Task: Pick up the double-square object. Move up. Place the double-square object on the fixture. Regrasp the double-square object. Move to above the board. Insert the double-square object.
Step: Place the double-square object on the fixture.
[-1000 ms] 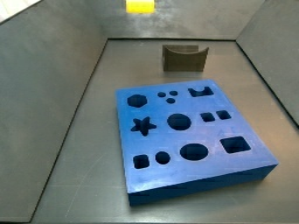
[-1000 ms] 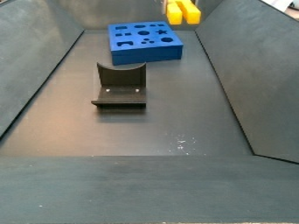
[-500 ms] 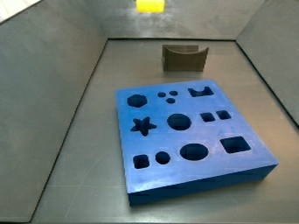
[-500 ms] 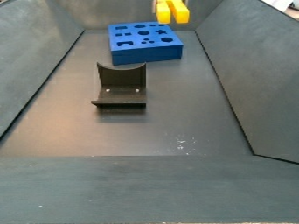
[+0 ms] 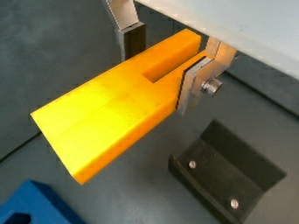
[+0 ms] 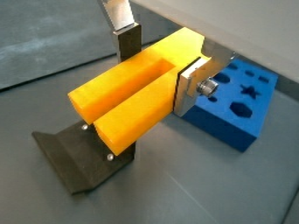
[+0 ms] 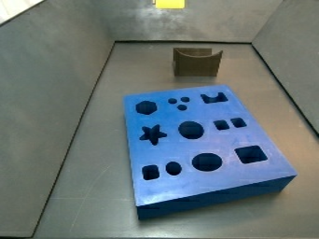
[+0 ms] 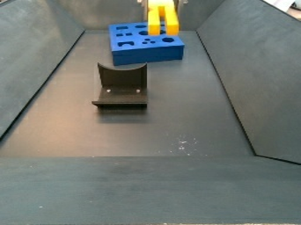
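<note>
My gripper [image 5: 162, 74] is shut on the double-square object [image 5: 111, 118], a bright yellow block with two parallel prongs, and holds it in the air. Both wrist views show silver fingers [image 6: 190, 87] clamping its middle. In a side view the yellow block [image 8: 163, 18] hangs over the far part of the blue board [image 8: 147, 42]; in a side view only its tip [image 7: 170, 3] shows at the top edge. The fixture [image 8: 120, 86], dark with a notched top, stands on the floor apart from the board. Beneath the block I see the fixture [image 5: 228, 179] and a board corner [image 5: 30, 206].
The board [image 7: 206, 140] has star, round, square and crown holes. Sloping grey walls [image 8: 235, 70] close in the floor on both sides. Bare dark floor [image 8: 153, 141] stretches between the fixture and the near edge.
The yellow block, held in the gripper, has moved slightly sideways at the top of both side views. Board and fixture have not moved.
</note>
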Robot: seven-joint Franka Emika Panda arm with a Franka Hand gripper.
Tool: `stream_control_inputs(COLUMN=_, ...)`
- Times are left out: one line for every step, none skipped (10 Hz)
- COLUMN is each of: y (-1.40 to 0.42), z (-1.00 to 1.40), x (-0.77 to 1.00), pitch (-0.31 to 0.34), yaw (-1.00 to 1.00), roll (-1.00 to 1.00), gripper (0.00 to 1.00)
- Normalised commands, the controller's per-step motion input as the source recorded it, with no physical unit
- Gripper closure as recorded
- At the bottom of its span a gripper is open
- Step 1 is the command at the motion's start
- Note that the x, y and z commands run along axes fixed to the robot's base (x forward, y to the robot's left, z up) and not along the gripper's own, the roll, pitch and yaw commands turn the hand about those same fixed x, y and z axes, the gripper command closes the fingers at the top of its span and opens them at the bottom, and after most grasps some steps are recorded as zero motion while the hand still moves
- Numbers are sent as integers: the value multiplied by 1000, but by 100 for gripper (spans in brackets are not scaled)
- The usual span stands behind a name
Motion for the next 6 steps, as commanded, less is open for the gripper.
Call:
stream_control_inputs(y=142, z=-79, x=1000, pitch=-61, yaw=-118, roll=-1000, gripper=100)
stream_control_inputs(y=127, z=-68, x=1000, pitch=-48, yaw=-113, roll=-1000, gripper=100)
stream_control_inputs(y=106, z=-50, x=1000, pitch=-25, yaw=-108, roll=-1000, gripper=100)
stream_control_inputs(y=98, z=-48, x=1000, pitch=-20, yaw=-105, roll=-1000, gripper=100)
stream_control_inputs(y=81, z=-45, x=1000, pitch=-12, yaw=-105, roll=-1000, gripper=100)
stream_control_inputs(y=71, z=-40, x=1000, pitch=-2, yaw=-105, roll=-1000, gripper=100)
